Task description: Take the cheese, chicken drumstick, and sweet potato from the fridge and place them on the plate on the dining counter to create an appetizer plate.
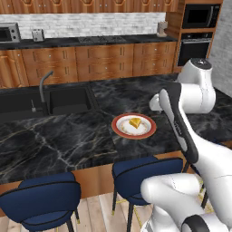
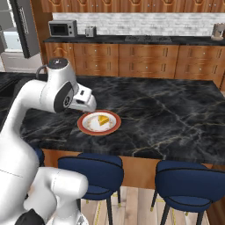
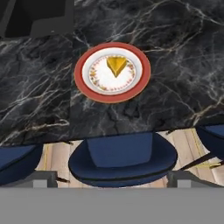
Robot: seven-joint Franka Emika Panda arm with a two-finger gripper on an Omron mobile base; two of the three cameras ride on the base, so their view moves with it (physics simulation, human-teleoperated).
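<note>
The cheese (image 3: 117, 65), a yellow-orange wedge, lies on the red-rimmed plate (image 3: 83, 83) on the black marble dining counter (image 3: 175, 87). The base views also show the cheese (image 1: 135, 123) (image 2: 103, 120) resting on the plate (image 1: 118, 129) (image 2: 84, 127). My gripper (image 3: 111, 179) hangs above the counter's stool-side edge, apart from the plate. It is open, its fingertips (image 3: 43, 178) spread wide with nothing between them. The fridge (image 2: 23, 26) stands far left with a dark door swung open. The chicken drumstick and sweet potato are out of view.
A sink (image 1: 68, 100) with a faucet (image 1: 43, 84) is set into the counter left of the plate. Blue stools (image 1: 43, 199) (image 2: 90, 173) line the near edge. Wall cabinets with a microwave (image 2: 62, 28) and a wall oven (image 1: 195, 47) stand behind.
</note>
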